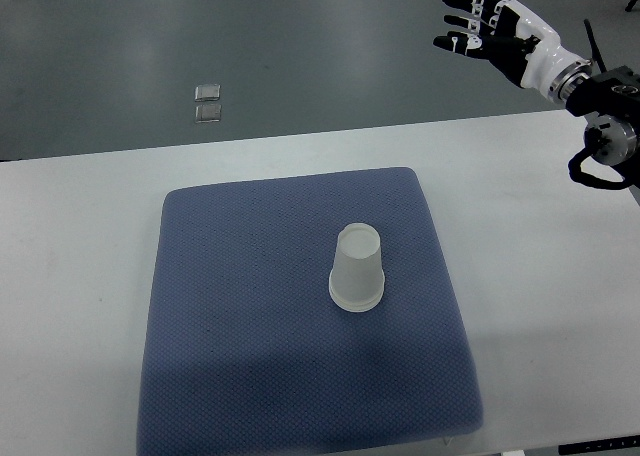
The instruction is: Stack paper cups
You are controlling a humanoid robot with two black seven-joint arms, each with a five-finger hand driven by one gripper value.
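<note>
With the upturned paper cup [357,268] standing on the blue mat [250,376] mid-surface, the right hand [483,28] hangs empty, fingers spread, well off beyond the far edge; stacking looks finished, or awaits another cup.

We see only our right arm, reaching in from the upper right edge. Its black and white right hand [487,31] is raised with fingers [466,20] spread apart and relaxed, palm empty, grasping nothing.
</note>
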